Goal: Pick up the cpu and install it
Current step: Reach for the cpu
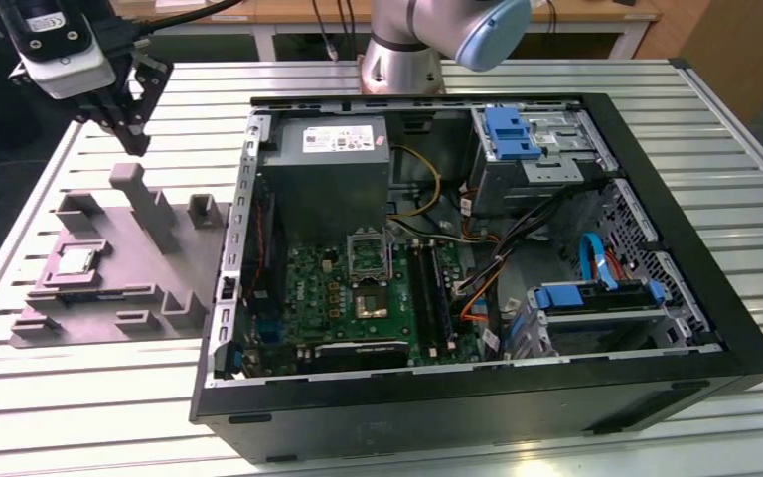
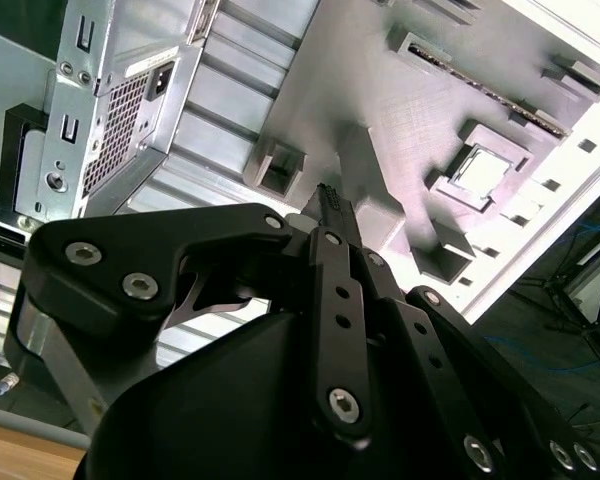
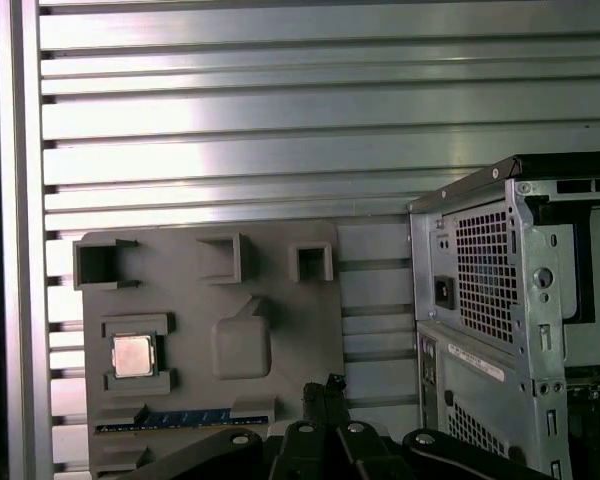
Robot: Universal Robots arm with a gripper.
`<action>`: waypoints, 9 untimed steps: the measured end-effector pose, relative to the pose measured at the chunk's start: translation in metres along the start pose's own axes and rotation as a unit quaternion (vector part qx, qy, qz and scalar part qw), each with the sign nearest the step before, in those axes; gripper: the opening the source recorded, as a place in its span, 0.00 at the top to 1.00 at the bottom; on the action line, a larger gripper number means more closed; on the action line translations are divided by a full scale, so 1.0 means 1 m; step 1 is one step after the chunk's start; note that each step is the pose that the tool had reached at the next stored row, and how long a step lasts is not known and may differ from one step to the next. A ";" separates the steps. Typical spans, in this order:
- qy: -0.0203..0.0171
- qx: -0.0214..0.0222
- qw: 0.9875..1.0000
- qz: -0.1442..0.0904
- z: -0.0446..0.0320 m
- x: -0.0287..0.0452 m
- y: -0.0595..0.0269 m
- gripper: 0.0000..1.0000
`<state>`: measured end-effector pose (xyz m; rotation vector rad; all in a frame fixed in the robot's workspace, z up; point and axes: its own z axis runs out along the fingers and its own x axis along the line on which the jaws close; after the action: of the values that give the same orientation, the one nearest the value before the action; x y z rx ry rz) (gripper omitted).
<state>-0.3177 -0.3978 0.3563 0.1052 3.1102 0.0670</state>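
Bright glare across table point(image 3: 280, 135), perhaps overexposed

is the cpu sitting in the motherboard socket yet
No, in the first wrist view the cpu lies in a recess of the grey tray on the table.

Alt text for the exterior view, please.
The gripper hangs near a grey tray where the cpu sits in its recess. The tray lies beside an open computer case on a slatted metal table.
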 end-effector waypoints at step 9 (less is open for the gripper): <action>0.000 0.000 1.000 0.000 0.0000 0.0021 -0.0001 0.89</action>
<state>-0.3198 -0.3978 0.3562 0.1053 3.1102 0.0670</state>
